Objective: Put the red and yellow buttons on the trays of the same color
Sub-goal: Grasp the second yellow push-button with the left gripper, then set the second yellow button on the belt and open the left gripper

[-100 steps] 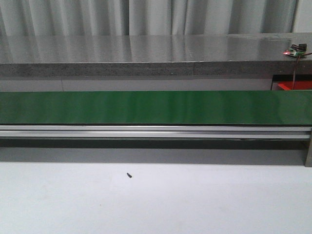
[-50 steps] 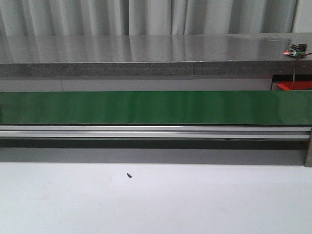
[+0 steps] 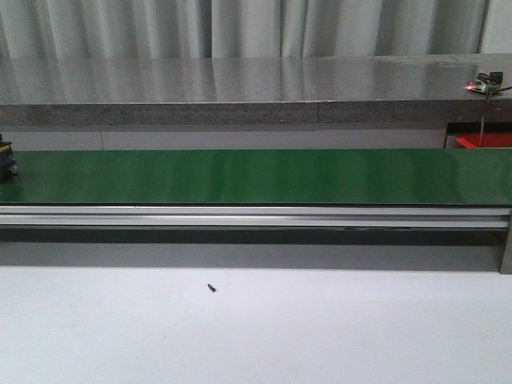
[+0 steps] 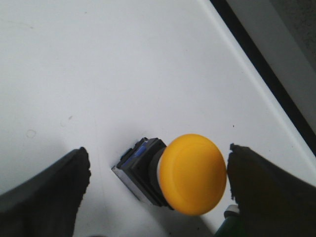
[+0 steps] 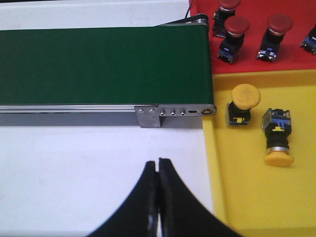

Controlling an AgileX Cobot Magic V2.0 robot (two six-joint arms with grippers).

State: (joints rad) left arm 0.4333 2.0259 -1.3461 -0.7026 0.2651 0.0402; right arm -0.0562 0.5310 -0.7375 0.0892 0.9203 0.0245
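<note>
A yellow button (image 4: pixel 192 174) lies on its side on the white table (image 4: pixel 98 74), between the left gripper's (image 4: pixel 155 190) wide-spread fingers (image 4: pixel 49 192). The right gripper (image 5: pixel 158 197) hovers pressed closed, empty, beside the yellow tray (image 5: pixel 247 197).

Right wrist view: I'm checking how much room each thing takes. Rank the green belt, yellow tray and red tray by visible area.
1. green belt
2. yellow tray
3. red tray, cropped by the frame

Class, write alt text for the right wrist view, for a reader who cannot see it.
The closed right gripper hangs over white table by the end of a green conveyor belt. Beside the belt, a yellow tray holds two yellow buttons, and a red tray beyond it holds red buttons.
</note>
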